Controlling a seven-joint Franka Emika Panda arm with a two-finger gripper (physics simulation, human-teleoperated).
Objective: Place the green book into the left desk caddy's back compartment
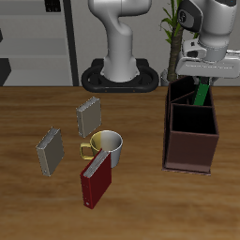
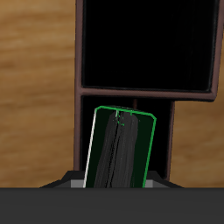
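Observation:
The green book (image 1: 202, 94) stands tilted inside the back compartment (image 1: 184, 94) of the desk caddy (image 1: 190, 155), a dark brown box beside the robot's base. My gripper (image 1: 202, 81) hangs right over it and looks shut on the book's top end; the fingertips are hidden behind the caddy's rim and the book. In the wrist view the green book (image 2: 122, 150) reaches away from me, beside the partition (image 2: 144, 94), with the lower-walled front compartment (image 2: 144, 44) beyond it dark and empty.
Two grey books (image 1: 87, 114) (image 1: 50, 150) stand mid-table. A white mug (image 1: 106, 144) with a yellow handle stands beside a dark red book (image 1: 96, 180) nearer the front edge. A green plant (image 1: 172, 37) rises behind the caddy.

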